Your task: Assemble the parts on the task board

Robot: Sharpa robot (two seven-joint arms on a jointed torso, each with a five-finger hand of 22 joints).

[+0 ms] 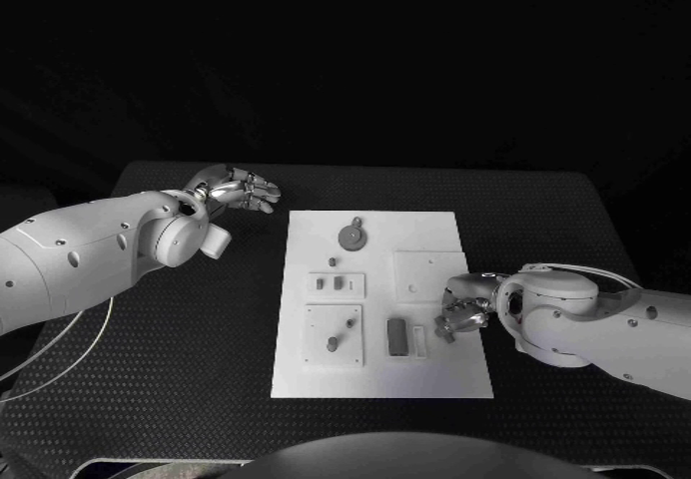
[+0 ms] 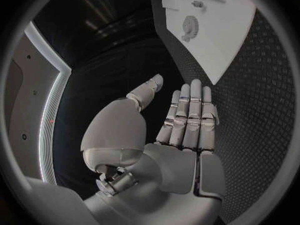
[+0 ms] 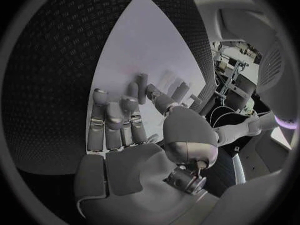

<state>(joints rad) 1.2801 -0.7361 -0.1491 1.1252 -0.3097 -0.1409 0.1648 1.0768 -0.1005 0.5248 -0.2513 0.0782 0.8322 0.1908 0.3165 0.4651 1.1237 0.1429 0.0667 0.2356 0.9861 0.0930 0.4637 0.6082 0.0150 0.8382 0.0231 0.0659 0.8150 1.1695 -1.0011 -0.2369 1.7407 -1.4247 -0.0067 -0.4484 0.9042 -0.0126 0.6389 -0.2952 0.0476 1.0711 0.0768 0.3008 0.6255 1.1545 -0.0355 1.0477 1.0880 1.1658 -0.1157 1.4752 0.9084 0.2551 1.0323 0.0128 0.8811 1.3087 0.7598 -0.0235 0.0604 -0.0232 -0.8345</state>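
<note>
Two robot hands: left robot hand (image 1: 238,190) off-board, right robot hand (image 1: 463,307) on task board (image 1: 432,225)

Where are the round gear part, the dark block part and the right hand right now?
Round gear part (image 1: 352,237): head view, centre of the disc.
Dark block part (image 1: 396,337): head view, middle of its top face.
Right hand (image 1: 463,304): head view, middle of the hand, over the board's right side.

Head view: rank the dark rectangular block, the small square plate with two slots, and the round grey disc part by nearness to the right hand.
1. Dark rectangular block, beside the right hand.
2. Small square plate with two slots, mid-board.
3. Round grey disc part, at the board's far end.
</note>
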